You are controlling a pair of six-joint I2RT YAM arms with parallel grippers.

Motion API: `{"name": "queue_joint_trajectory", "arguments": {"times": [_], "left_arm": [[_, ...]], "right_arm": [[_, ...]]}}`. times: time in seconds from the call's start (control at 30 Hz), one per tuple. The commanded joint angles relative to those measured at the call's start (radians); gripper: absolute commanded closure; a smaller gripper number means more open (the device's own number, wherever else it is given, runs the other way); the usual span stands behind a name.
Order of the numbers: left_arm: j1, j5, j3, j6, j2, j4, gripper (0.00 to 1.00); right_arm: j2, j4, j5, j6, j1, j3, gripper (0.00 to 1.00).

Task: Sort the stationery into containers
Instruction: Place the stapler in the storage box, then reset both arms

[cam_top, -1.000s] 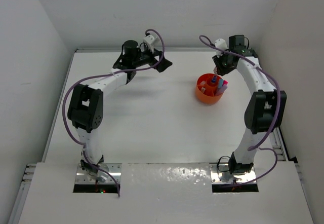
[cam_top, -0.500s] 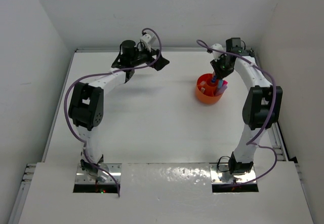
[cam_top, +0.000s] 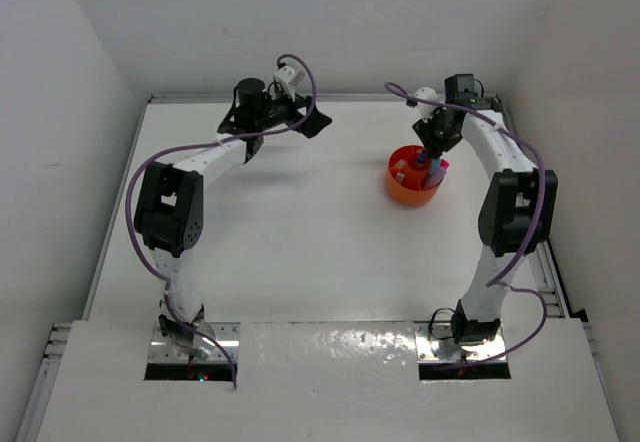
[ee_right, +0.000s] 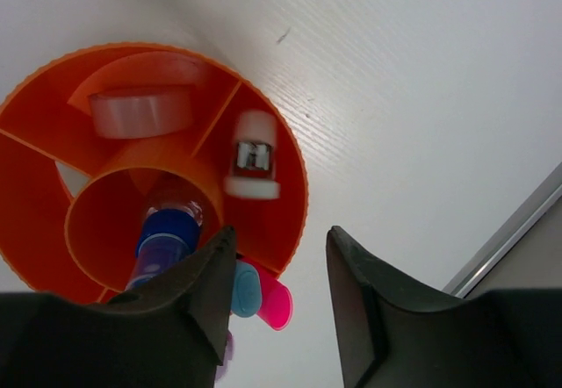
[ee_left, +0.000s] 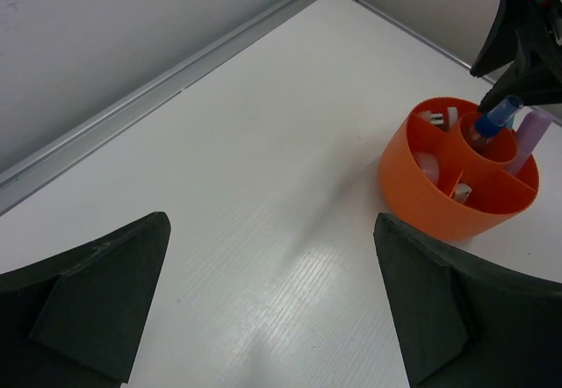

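Observation:
The round orange tub (cam_top: 414,184) with inner dividers stands at the right of the table; it also shows in the left wrist view (ee_left: 457,202) and the right wrist view (ee_right: 290,197). It holds a blue-capped bottle (ee_right: 167,230) in the centre cup, a clear tape ring (ee_right: 140,111), a small white-capped bottle, a light blue tube (ee_right: 247,290) and a pink marker (ee_right: 274,305). My right gripper (cam_top: 433,149) (ee_right: 277,305) hangs right above the tub, partly open and empty. My left gripper (cam_top: 308,120) (ee_left: 272,309) is open and empty at the back of the table.
The back wall and a metal rail (ee_left: 167,89) run along the table's far edge near the left gripper. The right wall is close to the tub. A rail (ee_right: 514,230) borders the table on the right.
The right gripper has moved slightly lower over the tub. The left gripper has drawn back a little to the left and towards the back wall.

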Motion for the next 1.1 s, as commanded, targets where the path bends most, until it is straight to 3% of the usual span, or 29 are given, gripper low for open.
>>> {"name": "queue_joint_trajectory", "arguments": {"times": [0.0, 0.23, 0.4, 0.5, 0.6, 0.63, 0.67, 0.77, 0.8, 0.87, 0.9, 1.0, 1.07], "left_arm": [[0.011, 0.005, 0.021, 0.001, -0.002, 0.052, 0.0], [0.009, -0.015, 0.019, 0.001, -0.01, 0.052, 0.0], [-0.005, -0.019, 0.005, 0.034, -0.028, 0.049, 0.0], [-0.009, -0.021, 0.001, 0.053, -0.046, 0.033, 0.0], [-0.016, -0.007, 0.004, 0.077, -0.071, 0.01, 0.0], [-0.019, -0.008, 0.005, 0.089, -0.079, 0.004, 0.0], [-0.019, -0.01, 0.002, 0.114, -0.106, -0.008, 0.0], [-0.022, -0.056, -0.041, 0.139, -0.17, -0.005, 0.0], [-0.022, -0.115, -0.057, 0.139, -0.186, -0.005, 0.0], [-0.029, -0.229, -0.119, 0.136, -0.253, -0.023, 0.0], [-0.042, -0.415, -0.142, 0.136, -0.275, -0.039, 0.0], [-0.081, -0.708, -0.218, 0.157, -0.353, -0.131, 0.0], [-0.091, -0.786, -0.315, 0.16, -0.431, -0.168, 0.0]], "right_arm": [[-0.01, 0.005, -0.015, -0.019, 0.007, 0.039, 0.54], [-0.024, 0.027, -0.024, -0.006, 0.007, 0.044, 0.51], [-0.068, 0.113, 0.005, 0.108, 0.001, 0.044, 0.49], [-0.11, 0.185, 0.099, 0.217, -0.001, 0.038, 0.45], [-0.164, 0.237, 0.295, 0.318, 0.013, 0.025, 0.42], [-0.206, 0.257, 0.335, 0.374, 0.013, 0.01, 0.4], [-0.232, 0.303, 0.419, 0.416, 0.014, -0.042, 0.28], [-0.347, 0.358, 0.533, 0.655, -0.011, -0.186, 0.06], [-0.375, 0.343, 0.53, 0.706, -0.018, -0.214, 0.01], [-0.471, 0.282, 0.556, 0.861, -0.068, -0.31, 0.01], [-0.51, 0.256, 0.564, 0.907, -0.082, -0.346, 0.01], [-0.679, 0.168, 0.608, 1.109, -0.133, -0.531, 0.01], [-0.815, 0.122, 0.625, 1.166, -0.166, -0.677, 0.01]]}}
